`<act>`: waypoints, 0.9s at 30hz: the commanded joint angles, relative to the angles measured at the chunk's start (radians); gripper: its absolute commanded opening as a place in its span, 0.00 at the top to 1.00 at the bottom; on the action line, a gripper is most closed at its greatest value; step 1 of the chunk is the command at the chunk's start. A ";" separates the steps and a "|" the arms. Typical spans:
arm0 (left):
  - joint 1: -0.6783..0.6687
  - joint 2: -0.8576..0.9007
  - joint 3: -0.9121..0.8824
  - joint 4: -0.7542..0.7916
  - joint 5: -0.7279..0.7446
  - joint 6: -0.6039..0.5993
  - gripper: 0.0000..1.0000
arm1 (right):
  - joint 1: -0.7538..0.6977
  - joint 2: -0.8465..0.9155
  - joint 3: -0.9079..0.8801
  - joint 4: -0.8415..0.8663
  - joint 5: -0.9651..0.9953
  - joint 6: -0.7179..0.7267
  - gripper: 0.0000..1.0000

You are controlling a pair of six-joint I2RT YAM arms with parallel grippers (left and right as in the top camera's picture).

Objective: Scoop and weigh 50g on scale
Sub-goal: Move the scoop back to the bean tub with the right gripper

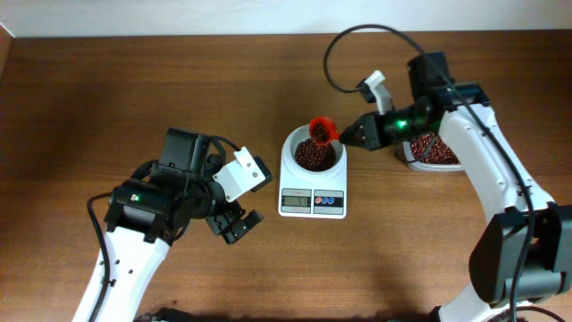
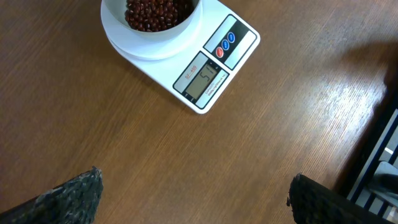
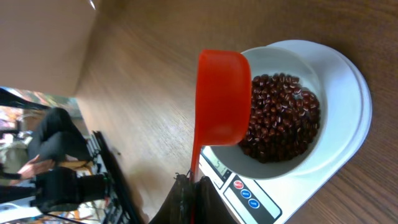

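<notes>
The white scale [image 1: 313,199] stands mid-table with its round bowl [image 1: 291,148] holding dark red-brown beans [image 1: 313,156]. My right gripper [image 1: 347,137] is shut on the thin handle of a red scoop [image 1: 322,131], which holds beans over the bowl's far right rim. In the right wrist view the scoop [image 3: 222,96] faces away from the beans [image 3: 280,118] in the bowl and my right gripper [image 3: 194,180] clamps its handle. My left gripper [image 1: 234,225] stands open over bare wood, left of the scale; its fingers [image 2: 74,196] show low in the left wrist view, below the scale [image 2: 208,71].
A clear tub of more beans [image 1: 435,150] sits at the right, partly under my right arm. A white part of my right arm shows behind the scoop. The table's back edge meets a pale wall.
</notes>
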 commanded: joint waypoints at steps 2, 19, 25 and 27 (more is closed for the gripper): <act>0.005 -0.004 0.016 0.001 0.018 0.016 0.01 | -0.061 -0.034 0.021 -0.014 -0.115 0.003 0.96; 0.005 -0.004 0.016 0.002 0.018 0.016 0.01 | -0.413 -0.034 0.021 -0.190 -0.229 -0.121 0.96; 0.005 -0.004 0.016 0.001 0.018 0.016 0.01 | -0.532 -0.034 0.021 -0.234 -0.027 -0.130 0.96; 0.005 -0.004 0.016 0.001 0.018 0.016 0.01 | -0.554 -0.034 0.021 -0.243 0.067 -0.129 0.96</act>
